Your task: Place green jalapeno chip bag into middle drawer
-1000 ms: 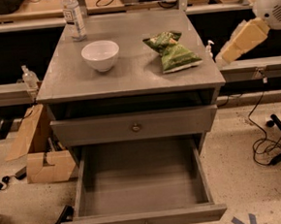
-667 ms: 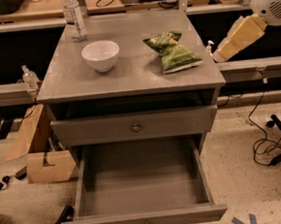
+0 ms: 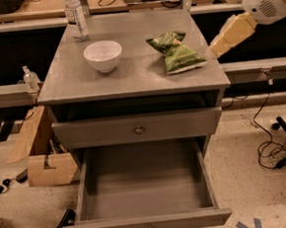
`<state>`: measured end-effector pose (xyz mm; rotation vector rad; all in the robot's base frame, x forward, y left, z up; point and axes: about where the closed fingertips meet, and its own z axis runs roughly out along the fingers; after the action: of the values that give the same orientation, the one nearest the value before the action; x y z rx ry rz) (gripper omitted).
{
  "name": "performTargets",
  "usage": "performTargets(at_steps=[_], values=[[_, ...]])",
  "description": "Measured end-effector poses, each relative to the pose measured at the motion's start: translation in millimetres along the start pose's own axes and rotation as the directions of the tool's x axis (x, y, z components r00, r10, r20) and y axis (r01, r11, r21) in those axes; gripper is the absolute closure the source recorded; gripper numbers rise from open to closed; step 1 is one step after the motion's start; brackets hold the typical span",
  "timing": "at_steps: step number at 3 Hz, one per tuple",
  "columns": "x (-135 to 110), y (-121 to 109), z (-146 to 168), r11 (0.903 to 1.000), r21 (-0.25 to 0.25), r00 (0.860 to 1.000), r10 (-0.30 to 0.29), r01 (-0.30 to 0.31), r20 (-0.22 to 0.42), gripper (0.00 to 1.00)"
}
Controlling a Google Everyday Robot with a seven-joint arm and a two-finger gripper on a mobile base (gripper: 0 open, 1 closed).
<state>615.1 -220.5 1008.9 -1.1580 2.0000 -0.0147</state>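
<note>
Here, the arm reaches in from the upper right, its white housing high and the cream claw (image 3: 213,50) angled down-left, tip just beside the green jalapeno chip bag (image 3: 180,58) on the counter (image 3: 130,82). Claw opening: cannot tell. The bag's pale print is possibly a logo, unreadable. The middle drawer (image 3: 144,197) is pulled open below.

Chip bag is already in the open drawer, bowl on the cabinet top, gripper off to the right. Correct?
No: the camera view shows the chip bag on the cabinet top, right of the bowl; the open drawer holds nothing. The gripper is off to the right, beside the bag.
</note>
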Motion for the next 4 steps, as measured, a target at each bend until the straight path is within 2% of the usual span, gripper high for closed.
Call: performTargets(at_steps=[1,2,3,4], values=[[-21.7,-33.5,71.0,0.9967,-0.003,0.995,0.081,-0.081,0.055,0.0],[-28.9,-51.8,127.1,0.9904,-0.01,0.988,0.138,-0.138,0.07,0.0],[-22.3,-55.9,188.2,0.9755,-0.043,0.971,0.219,-0.216,0.091,0.0],[-23.3,-52.8,231.8,0.9604,-0.088,0.954,0.274,-0.264,0.12,0.0]])
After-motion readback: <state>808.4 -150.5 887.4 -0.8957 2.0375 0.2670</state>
